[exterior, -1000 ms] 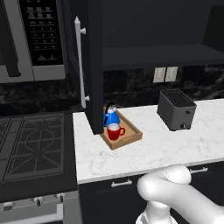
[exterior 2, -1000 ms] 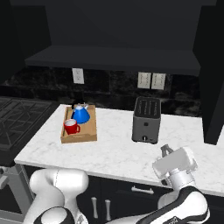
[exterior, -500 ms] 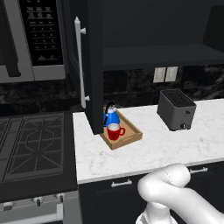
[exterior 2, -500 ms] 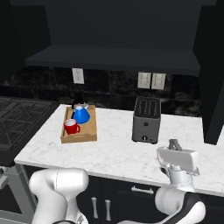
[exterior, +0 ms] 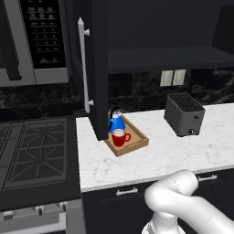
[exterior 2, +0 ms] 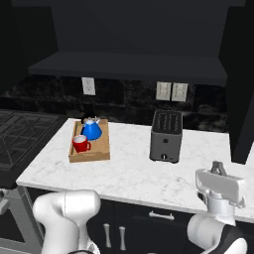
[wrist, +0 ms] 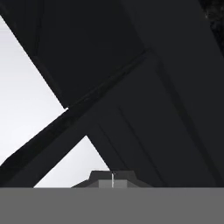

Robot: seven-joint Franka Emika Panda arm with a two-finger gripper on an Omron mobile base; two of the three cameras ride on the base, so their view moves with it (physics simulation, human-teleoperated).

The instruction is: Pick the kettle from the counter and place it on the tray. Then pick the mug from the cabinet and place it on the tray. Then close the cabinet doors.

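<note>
Left base view: kettle (exterior: 116,123) and mug (exterior: 119,137) both sit in the tray (exterior: 137,144) on the counter (exterior: 160,153), mug just in front of kettle. Left door (exterior: 93,68) stands open, edge-on, bar handle (exterior: 82,64) facing the stove. Judged step: closing the doors

Right base view: gripper (exterior 2: 220,181) sits low at the counter's front right edge, close to the right door (exterior 2: 242,79), which also hangs open. By the hand view, the jaws look shut or nearly so

Hand view: dark cabinet panels at a slant, fingertips together or nearly so. Advice: rise clear of the counter, push the door's outer face near its free edge, sweep past the toaster (exterior 2: 165,136)
</note>
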